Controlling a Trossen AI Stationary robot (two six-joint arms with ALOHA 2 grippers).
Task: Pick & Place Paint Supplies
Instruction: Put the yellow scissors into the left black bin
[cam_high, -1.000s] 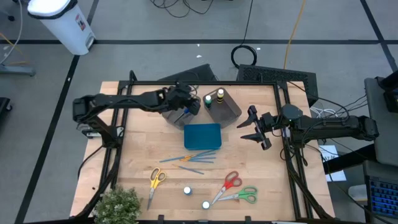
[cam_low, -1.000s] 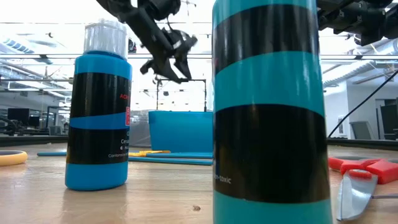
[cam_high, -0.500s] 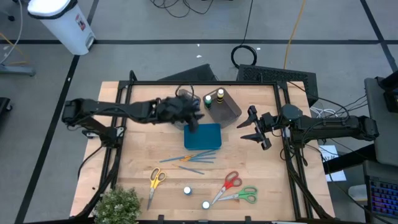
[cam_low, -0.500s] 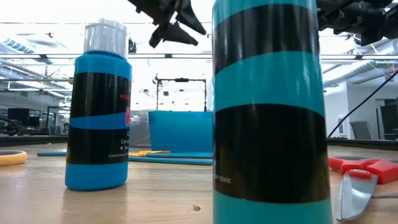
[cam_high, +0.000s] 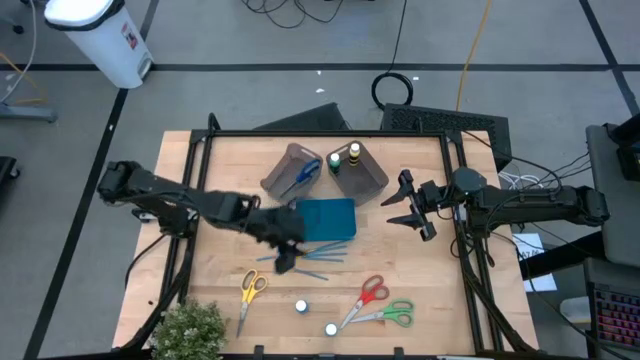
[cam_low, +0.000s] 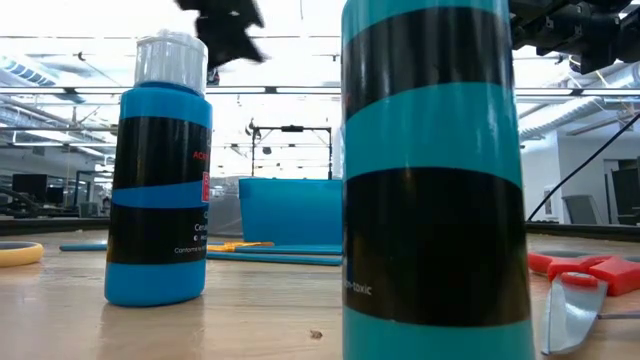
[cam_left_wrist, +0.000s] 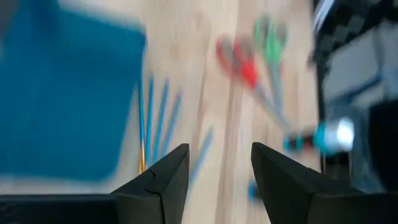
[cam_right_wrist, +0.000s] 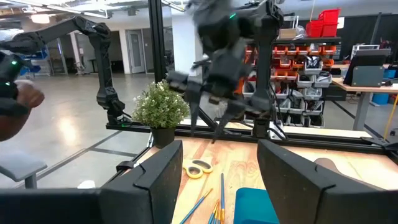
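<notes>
The table (cam_high: 220, 300) is carrying a teal tray (cam_high: 325, 218). Just beside its near edge, the brushes (cam_high: 310, 253) are lying with their long axes across the table. The left end effector (cam_high: 285, 262) is hovering over them, fingers apart and empty. The right end effector (cam_high: 408, 209) is waiting at the right, fingers apart.

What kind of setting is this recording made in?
Most likely a robotics lab or workshop: a wooden table framed in black metal on a taped concrete floor, shelves of red parts bins behind, and another robot arm across the room.
</notes>
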